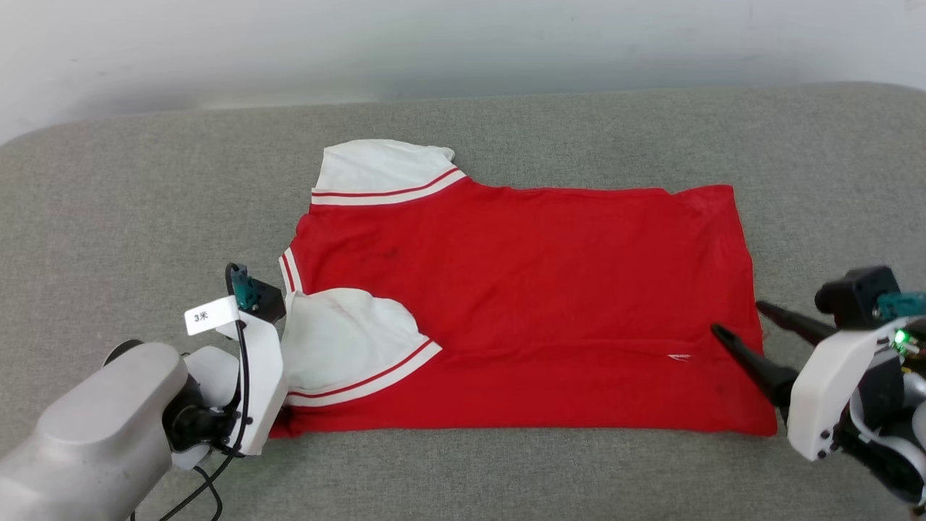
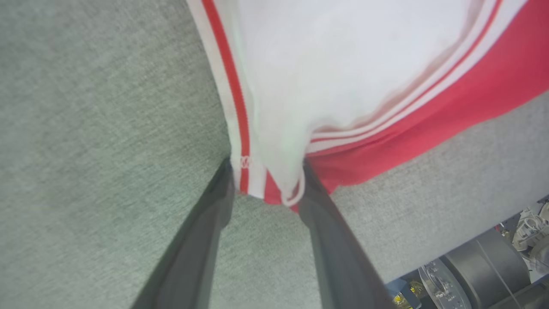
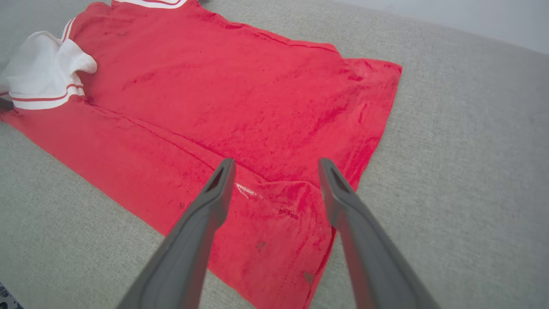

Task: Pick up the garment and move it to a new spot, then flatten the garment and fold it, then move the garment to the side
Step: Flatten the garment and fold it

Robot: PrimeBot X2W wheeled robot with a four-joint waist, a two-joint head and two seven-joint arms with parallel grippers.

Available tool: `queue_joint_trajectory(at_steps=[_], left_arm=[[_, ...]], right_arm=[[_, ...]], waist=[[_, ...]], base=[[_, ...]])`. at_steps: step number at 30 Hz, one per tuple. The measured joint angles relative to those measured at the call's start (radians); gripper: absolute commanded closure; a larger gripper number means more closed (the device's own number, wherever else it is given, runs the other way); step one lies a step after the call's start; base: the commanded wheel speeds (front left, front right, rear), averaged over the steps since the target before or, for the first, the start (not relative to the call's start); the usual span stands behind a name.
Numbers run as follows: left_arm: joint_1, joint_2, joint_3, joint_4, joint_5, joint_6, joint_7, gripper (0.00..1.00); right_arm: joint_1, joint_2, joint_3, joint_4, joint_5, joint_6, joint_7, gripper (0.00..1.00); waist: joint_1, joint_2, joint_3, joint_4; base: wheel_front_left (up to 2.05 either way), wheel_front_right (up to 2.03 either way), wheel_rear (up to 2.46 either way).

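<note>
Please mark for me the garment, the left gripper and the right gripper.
garment (image 1: 550,275), head view, middle of its red body.
left gripper (image 2: 268,176), left wrist view, midway between its fingertips.
right gripper (image 3: 276,165), right wrist view, midway between its fingertips.

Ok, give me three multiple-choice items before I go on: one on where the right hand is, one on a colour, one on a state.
1. Where is the right hand?
A. at the hem end of the shirt
B. at its collar end
C. beyond the far sleeve

2. What colour are the sleeves?
A. black
B. white
C. blue

3. How is the right hand?
A. shut on the hem
B. shut on a sleeve
C. open, holding nothing

Answers:
1 A: in the head view its fingers point over the near hem corner.
2 B: both sleeves are white with red stripes.
3 C: the right wrist view shows the fingers apart, with cloth lying flat below them.
</note>
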Motion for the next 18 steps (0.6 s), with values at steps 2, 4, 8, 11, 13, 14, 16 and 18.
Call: queue_joint_trajectory(at_steps=[2, 4, 8, 11, 13, 14, 16, 18], left_arm=[[0.0, 0.0, -0.005, -0.002, 0.002, -0.002, -0.016, 1.0], [0.002, 0.002, -0.012, -0.013, 0.009, -0.005, -0.026, 1.0], [0.004, 0.015, -0.019, -0.048, 0.01, -0.009, -0.048, 1.0], [0.004, 0.026, -0.024, -0.076, 0.018, -0.01, -0.06, 1.0], [0.003, 0.031, -0.024, -0.09, 0.019, -0.011, -0.064, 1.0], [0.003, 0.035, -0.024, -0.094, 0.019, -0.011, -0.067, 1.0], [0.001, 0.041, -0.025, -0.104, 0.021, -0.012, -0.07, 1.0], [-0.008, 0.042, -0.026, -0.111, 0.027, -0.012, -0.074, 1.0]], right_arm=[[-0.029, -0.009, 0.006, -0.003, 0.0, 0.0, 0.016, 0.0], [-0.062, -0.033, 0.02, -0.006, -0.001, 0.0, 0.061, 0.0], [-0.136, -0.093, 0.062, -0.026, -0.002, 0.0, 0.201, 0.0], [-0.18, -0.133, 0.105, -0.036, 0.015, 0.0, 0.331, 0.0], [-0.206, -0.157, 0.136, -0.038, 0.034, 0.0, 0.424, 0.0], [-0.22, -0.165, 0.156, -0.038, 0.049, 0.0, 0.477, 0.0], [-0.232, -0.17, 0.178, -0.031, 0.078, 0.0, 0.56, 0.0], [-0.241, -0.169, 0.191, -0.011, 0.094, 0.0, 0.619, 0.0]], waist=[[0.0, 0.0, -0.006, 0.0], [0.0, 0.0, -0.014, 0.001], [0.0001, 0.0, -0.032, 0.002], [0.0, 0.0, -0.039, 0.006], [0.0, 0.0, -0.04, 0.01], [0.0001, 0.0, -0.039, 0.011], [0.0001, 0.0, -0.035, 0.012], [0.0001, 0.0, -0.028, 0.015]], base=[[0.0, 0.0, 0.0], [0.0, 0.0, 0.0], [0.0, 0.0, 0.0], [0.0, 0.0, 0.0], [0.0, 0.0, 0.0], [0.0, 0.0, 0.0], [0.0, 0.0, 0.0], [0.0, 0.0, 0.0]])
